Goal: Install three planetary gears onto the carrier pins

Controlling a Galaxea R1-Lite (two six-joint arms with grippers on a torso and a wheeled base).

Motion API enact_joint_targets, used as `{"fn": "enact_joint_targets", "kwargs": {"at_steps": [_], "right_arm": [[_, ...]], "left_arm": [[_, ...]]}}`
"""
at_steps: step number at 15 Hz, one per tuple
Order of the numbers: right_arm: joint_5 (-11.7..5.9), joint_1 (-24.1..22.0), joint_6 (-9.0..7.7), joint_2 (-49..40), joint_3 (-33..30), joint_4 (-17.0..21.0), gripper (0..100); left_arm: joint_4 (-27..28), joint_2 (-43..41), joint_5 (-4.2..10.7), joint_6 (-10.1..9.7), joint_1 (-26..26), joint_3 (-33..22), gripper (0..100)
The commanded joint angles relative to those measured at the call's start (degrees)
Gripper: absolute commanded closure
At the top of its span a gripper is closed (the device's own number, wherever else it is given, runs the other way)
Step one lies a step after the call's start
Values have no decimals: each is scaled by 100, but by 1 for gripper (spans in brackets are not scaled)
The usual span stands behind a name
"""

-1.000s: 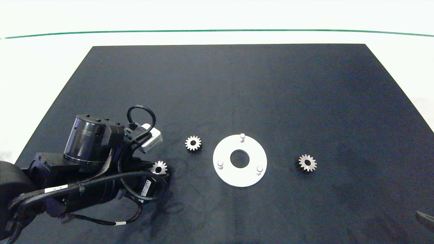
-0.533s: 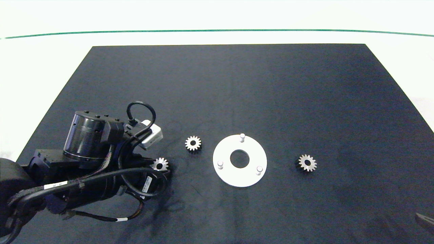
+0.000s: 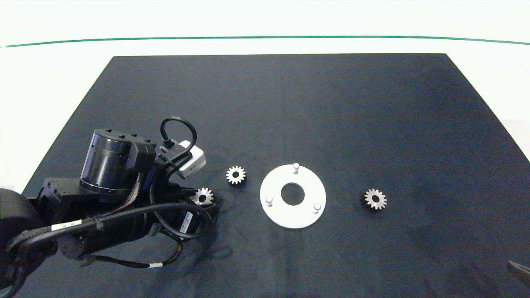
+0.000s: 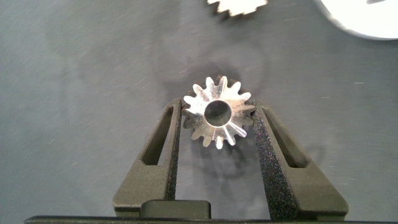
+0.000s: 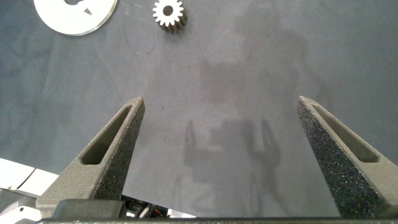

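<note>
My left gripper (image 4: 216,114) is shut on one planetary gear (image 4: 217,118), a small silver gear held by its teeth a little above the black mat; in the head view this gear (image 3: 203,195) sits at the arm's tip, left of the white disc (image 3: 306,216). Three carrier pins (image 3: 295,167) (image 3: 268,200) (image 3: 316,206) stand bare on the disc. A second gear (image 3: 235,174) lies flat between the gripper and the disc. The third gear (image 3: 375,199) lies right of the disc. My right gripper (image 5: 221,102) is open over bare mat, with that gear (image 5: 168,12) ahead of it.
The black mat (image 3: 290,103) covers the white table, with a green line (image 3: 265,37) running beyond its far edge. My right arm (image 3: 519,269) only peeks in at the front right corner. The disc's edge (image 4: 367,18) shows beyond the held gear.
My left arm has moved right and slightly away from me, carrying the gripped gear closer to the disc. The other two gears, the disc and the right arm have stayed put.
</note>
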Motion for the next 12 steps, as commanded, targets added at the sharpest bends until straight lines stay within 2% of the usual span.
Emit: {"fn": "enact_joint_targets", "kwargs": {"at_steps": [1,2,4,6,8,12], "right_arm": [[0,3,0,-1,7,10,0],[0,3,0,-1,-1,10,0],[0,3,0,-1,-1,10,0],[0,3,0,-10,-1,18,0],[0,3,-9,-10,-1,10,0],[0,3,-9,-18,-1,18,0]], "left_arm": [[-6,17,112,4,-306,-107,100],[-6,26,200,4,-394,-151,100],[-15,35,499,4,-649,-177,100],[-6,52,710,-5,-913,-239,100],[-6,96,1035,4,-1150,-300,100],[-6,351,1351,4,-1502,-467,100]]}}
